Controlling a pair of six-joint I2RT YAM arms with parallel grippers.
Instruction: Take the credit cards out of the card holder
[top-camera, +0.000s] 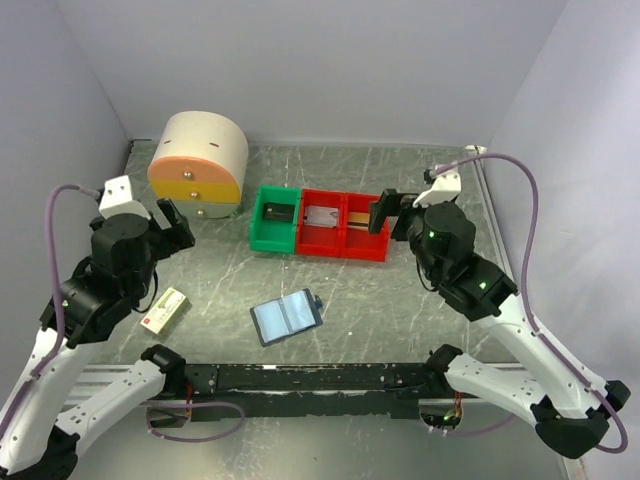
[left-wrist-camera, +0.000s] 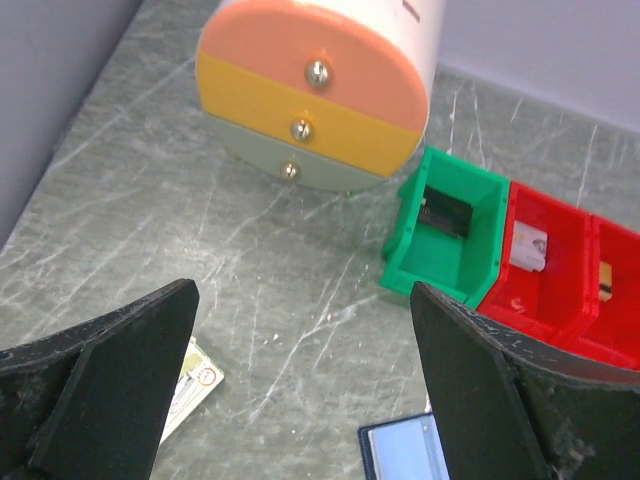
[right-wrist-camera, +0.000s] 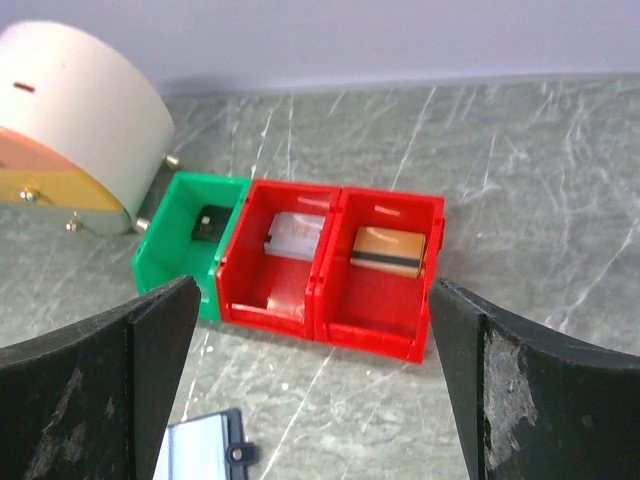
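The card holder lies open on the table, navy with its pale blue lining up; its edge also shows in the left wrist view and the right wrist view. A pale grey credit card rests in the middle red bin. A gold-tan credit card rests in the right red bin. My left gripper hangs open and empty above the table's left side. The right gripper stands open and empty by the red bins.
A green bin with a small dark item adjoins the red bins on their left. A round white drawer unit stands at the back left. A cream box with a red label lies near the left arm. Walls close in on both sides.
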